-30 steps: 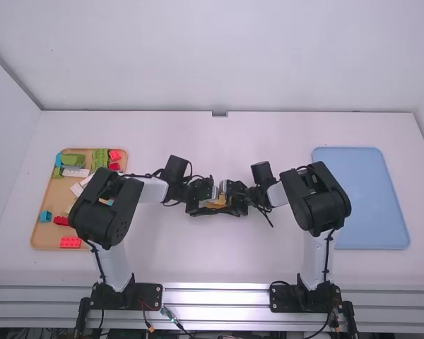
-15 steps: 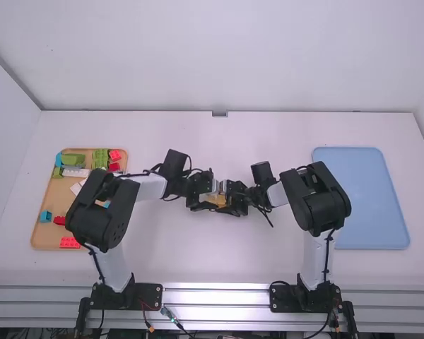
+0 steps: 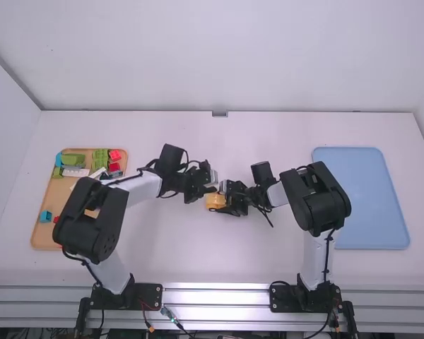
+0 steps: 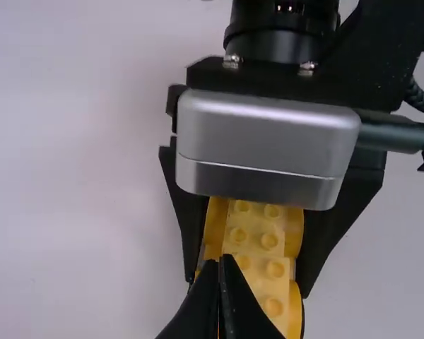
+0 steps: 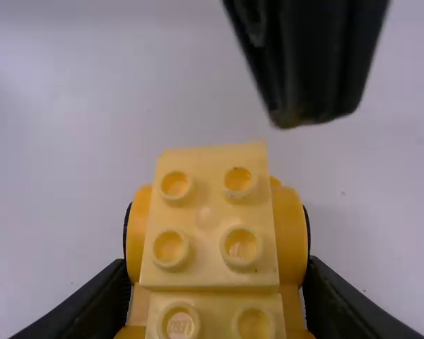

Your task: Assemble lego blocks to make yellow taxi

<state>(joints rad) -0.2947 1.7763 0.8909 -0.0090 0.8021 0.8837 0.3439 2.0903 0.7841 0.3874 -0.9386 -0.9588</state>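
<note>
Just left of the table's middle, my right gripper (image 3: 228, 202) holds the yellow block assembly (image 3: 215, 202). In the right wrist view my right gripper (image 5: 215, 300) is shut on both sides of the yellow assembly (image 5: 206, 219), whose studded top has rounded yellow parts at either side. My left gripper (image 3: 215, 185) is above and slightly behind it, apart from it in the right wrist view. In the left wrist view my left gripper (image 4: 222, 263) is shut with its tips together, seen against the yellow assembly (image 4: 258, 258).
At the left, an orange-brown tray (image 3: 45, 238) holds several loose blocks, among them green, red, white and blue ones; the left arm partly covers it. A blue tray (image 3: 371, 205) lies at the right, beside the right arm.
My left gripper has lifted back off the yellow assembly and swung a little away from the camera, uncovering more of it. The right arm has kept still with the assembly.
</note>
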